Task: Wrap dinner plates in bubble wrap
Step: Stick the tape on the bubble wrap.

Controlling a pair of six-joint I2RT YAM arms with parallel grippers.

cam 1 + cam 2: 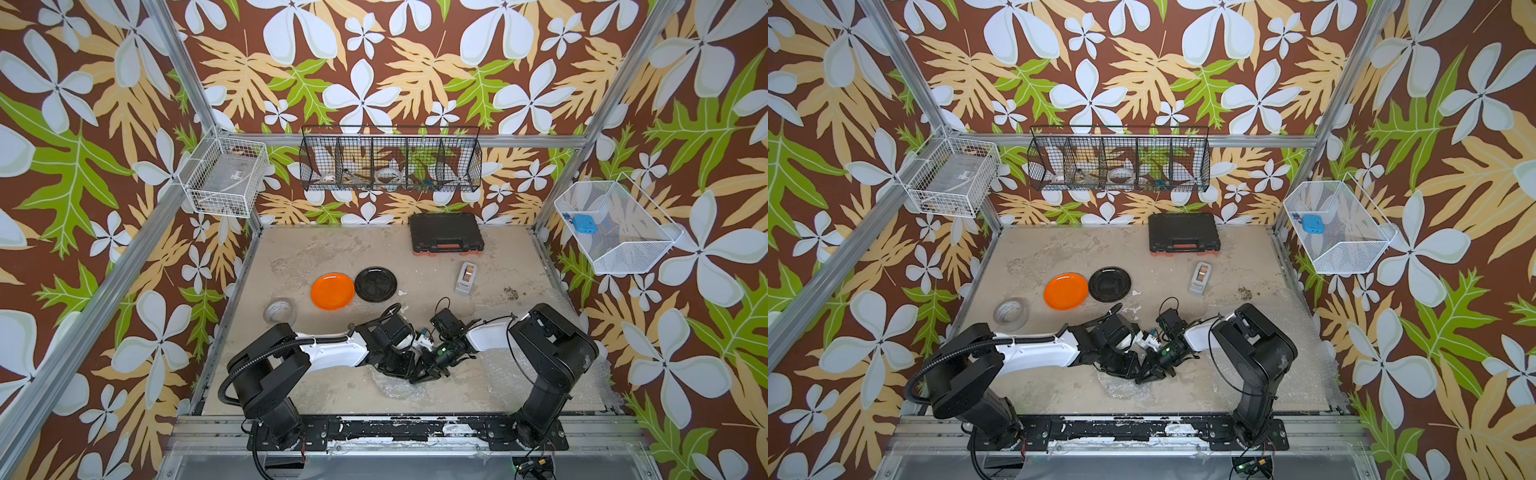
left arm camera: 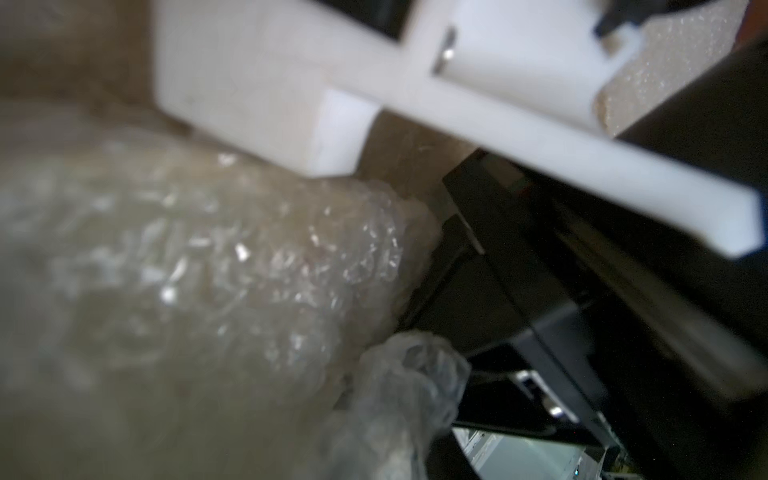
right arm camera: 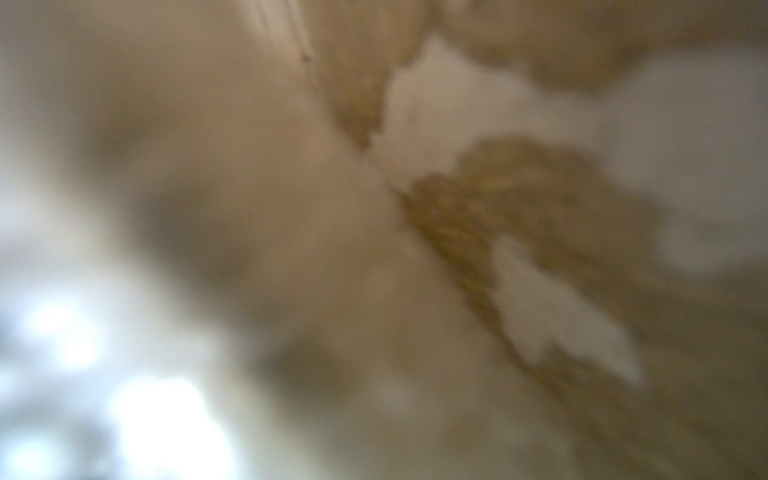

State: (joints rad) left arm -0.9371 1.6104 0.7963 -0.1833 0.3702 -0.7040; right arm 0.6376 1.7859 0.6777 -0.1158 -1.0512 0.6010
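The clear crinkly bubble wrap (image 1: 394, 390) is lying bunched at the table's (image 1: 324, 249) 6 o'clock side, half hiding under both arms. In the right wrist view the stained tabletop is showing only as a close blur. The right fingers (image 1: 426, 376) are clenching tight; around what is hidden. Whether the left fingers (image 1: 398, 369) are gripping cannot be told. The glossy orange plate (image 1: 332, 291) and the black plate (image 1: 375, 284) are sitting bare toward 11 o'clock of the wrap.

Your walls (image 1: 374, 62): brown floral wallpaper, aluminium frame (image 1: 186, 70). Your tabletop (image 1: 324, 249): beige, stained. Black wire basket (image 1: 357, 160) on the back wall; white wire basket (image 1: 220, 203) and white mesh basket (image 1: 623, 257) on the side walls.
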